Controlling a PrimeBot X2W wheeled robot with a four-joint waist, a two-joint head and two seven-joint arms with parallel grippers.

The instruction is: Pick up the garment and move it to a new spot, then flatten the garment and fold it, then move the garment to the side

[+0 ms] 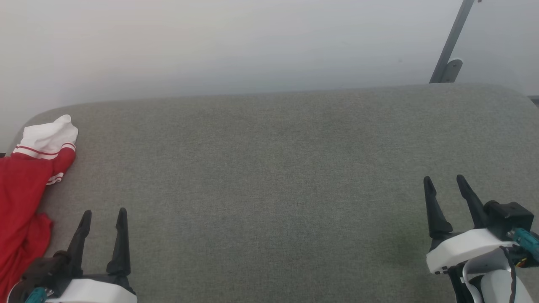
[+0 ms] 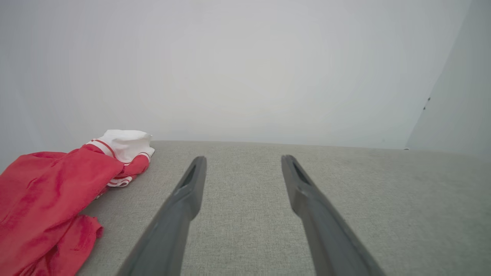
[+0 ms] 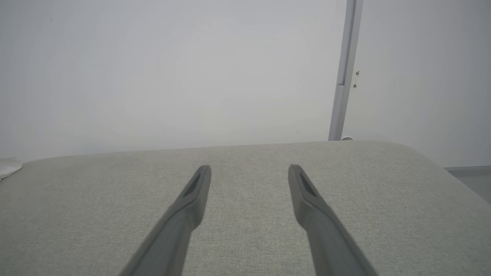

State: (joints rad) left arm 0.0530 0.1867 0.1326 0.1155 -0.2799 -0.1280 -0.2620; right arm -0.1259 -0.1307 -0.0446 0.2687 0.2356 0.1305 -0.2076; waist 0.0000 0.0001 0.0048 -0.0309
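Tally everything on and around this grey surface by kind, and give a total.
garment: 1, red and white, crumpled at the left edge
grippers: 2, left gripper and right gripper, both open and empty
grey padded surface: 1
metal pole: 1
Total: 5

Light: you have bright, soft, even illumination in all three views, with no glare and no hard shadows on the grey surface [image 1: 269, 189], only a faint darker patch beside the right pincer [image 1: 443, 178]; the pale wall [image 1: 236, 42] washes to a near-featureless grey that dims toward the corners in the wrist views. Sharpness: the head view shows the weave of the cloth, while in the wrist views the left pincer [image 2: 243, 158] and the right pincer go soft toward the bottom edge. Colour: the garment [image 2: 46, 191] reads a saturated red, its white sleeve close to blown out.
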